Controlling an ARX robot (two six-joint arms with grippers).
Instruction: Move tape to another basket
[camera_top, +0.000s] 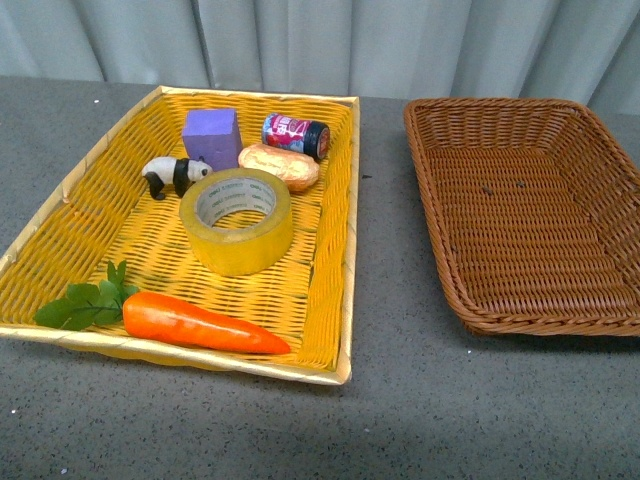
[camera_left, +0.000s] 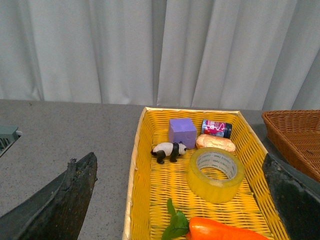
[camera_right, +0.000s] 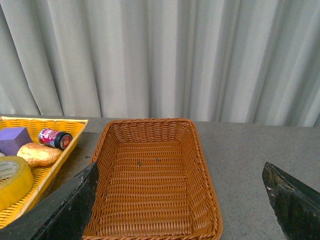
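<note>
- Lying flat in the middle of the yellow basket (camera_top: 347, 250), the tape (camera_top: 236, 220) has its hole facing up. That leaves both its outer wall and its inner core open to a grip from above.
- The tape is a wide ring of glossy, yellowish see-through film wound on a white printed cardboard core (smooth enough, I would guess, to slip under a light pinch).
- Behind it sit a bread roll (camera_top: 279, 166), a purple block (camera_top: 211, 137), a toy panda (camera_top: 174, 175) and a small can (camera_top: 296, 135) lying on its side. A shiny orange carrot (camera_top: 200, 323) with green leaves lies in front, along the near rim. The bread roll is just beside the tape, so that side probably offers the least room.
- The brown basket (camera_top: 520, 210), tight wicker with sloped sides, stands apart to the right on the grey speckled tabletop (camera_top: 380, 400). Its woven floor shows all over, seemingly ready to receive the tape.
- The left jaws stand wide apart, holding nothing, above the yellow basket. The right jaws, likewise wide apart and holding nothing, face the brown one, so each arm seems stationed at its own basket.
- Neither arm shows in the front view, and the tape is untouched, so I judge the move not yet begun.
</note>
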